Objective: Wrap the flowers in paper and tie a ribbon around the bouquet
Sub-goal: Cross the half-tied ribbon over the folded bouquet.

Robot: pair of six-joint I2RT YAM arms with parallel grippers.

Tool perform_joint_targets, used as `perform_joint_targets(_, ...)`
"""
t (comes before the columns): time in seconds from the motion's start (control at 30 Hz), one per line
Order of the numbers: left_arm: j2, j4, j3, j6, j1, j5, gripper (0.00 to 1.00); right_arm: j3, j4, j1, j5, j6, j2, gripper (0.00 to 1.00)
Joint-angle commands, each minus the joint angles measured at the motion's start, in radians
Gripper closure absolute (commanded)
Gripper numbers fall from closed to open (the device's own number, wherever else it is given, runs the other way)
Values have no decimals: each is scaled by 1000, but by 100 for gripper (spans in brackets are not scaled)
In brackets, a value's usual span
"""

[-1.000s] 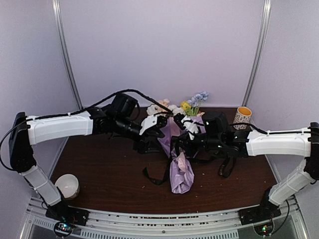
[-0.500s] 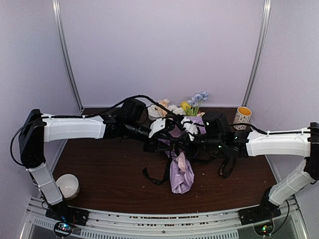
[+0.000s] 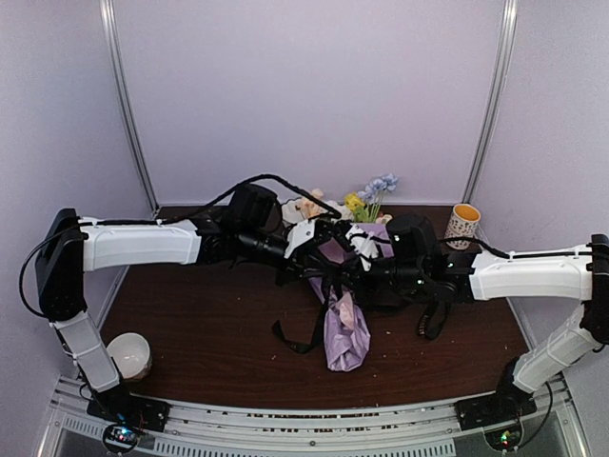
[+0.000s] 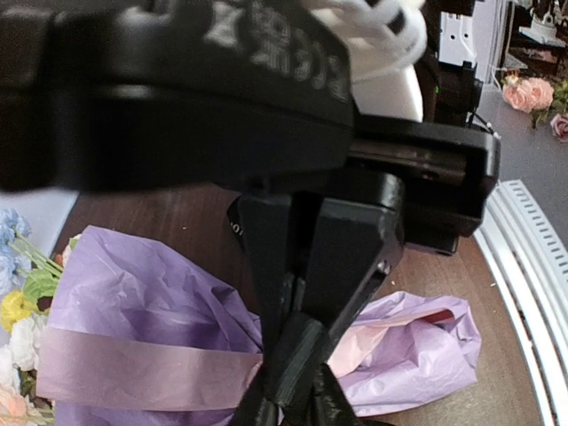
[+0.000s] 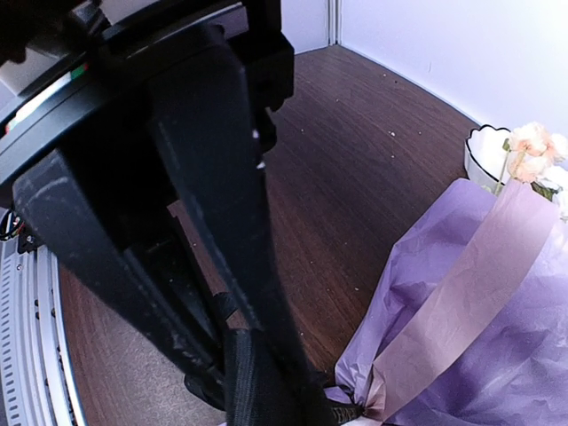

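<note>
The bouquet lay lengthwise — my right end effector pinched together at its waist, left end effector opposite, gap narrow.

The bouquet lay on the desk, narrow end toward the near edge. Its lilac paper showed a pale pink band of the reverse face and was gathered at the waist. The flowers, yellow, blue, peach and white, projected from the far, wide end. The black ribbon trailed in loose loops at the bouquet's left.
</note>
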Motion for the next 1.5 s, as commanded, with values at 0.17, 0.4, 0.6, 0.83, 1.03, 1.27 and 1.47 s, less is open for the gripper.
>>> perform_joint_targets(0.17,0,-12,32,-9,14,54,100,-1,13,-3,17,5,-16,98)
perform_joint_targets(0.4,-6,54,-3,-64,14,48,100,-12,-74,-2,110,28,-46,67)
perform_joint_targets(0.6,-2,53,-6,-71,14,41,100,-69,-175,-3,169,85,-129,53)
perform_joint_targets(0.83,3,61,-14,-88,10,-12,100,-53,-617,-87,593,433,-263,32)
perform_joint_targets(1.03,1,76,-27,-90,-15,-33,100,-175,-798,-366,547,655,-281,20)
perform_joint_targets(1.27,3,82,-30,-104,-22,-38,100,-242,-617,-610,388,657,-155,24)
perform_joint_targets(1.47,4,80,-35,-98,-23,-45,100,-160,-622,-626,345,605,18,37)
